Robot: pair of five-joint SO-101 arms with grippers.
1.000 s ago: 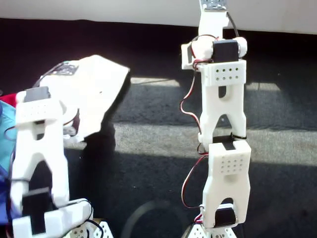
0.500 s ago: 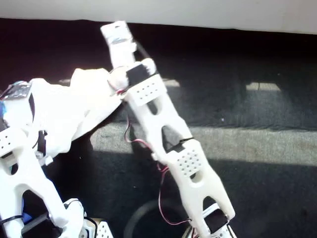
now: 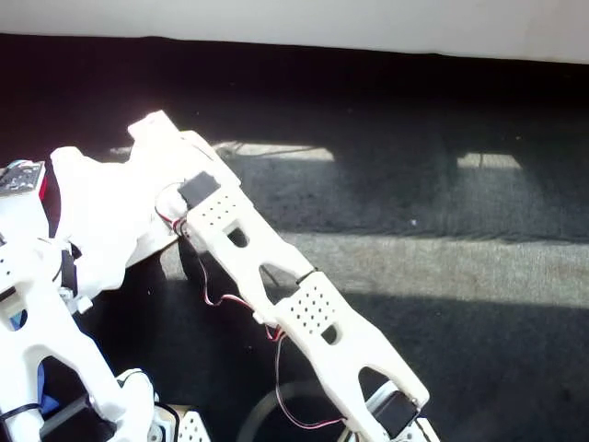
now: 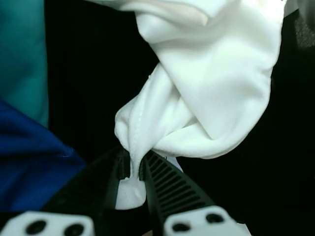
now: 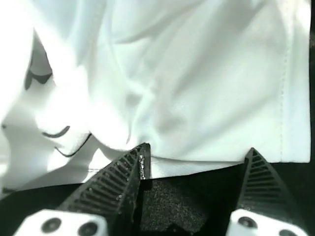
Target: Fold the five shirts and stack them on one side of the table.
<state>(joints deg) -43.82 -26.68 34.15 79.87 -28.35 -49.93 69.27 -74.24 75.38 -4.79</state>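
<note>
Behind the dark table (image 3: 479,368) stands a pale wall (image 3: 368,18).

left gripper (image 4: 132,169) clamped on white shirt (image 4: 211,73) | right gripper (image 5: 194,167) jaws apart

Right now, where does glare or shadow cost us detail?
High view: sun blows out the white shirt against the arms; bright bands cross the table. Left wrist view: black shadow around the shirt. Right wrist view: shirt partly washed out.

One white shirt (image 4: 216,73), one teal shirt (image 4: 22,54), one blue shirt (image 4: 29,167), two arms (image 3: 294,304) (image 3: 46,341)
</note>
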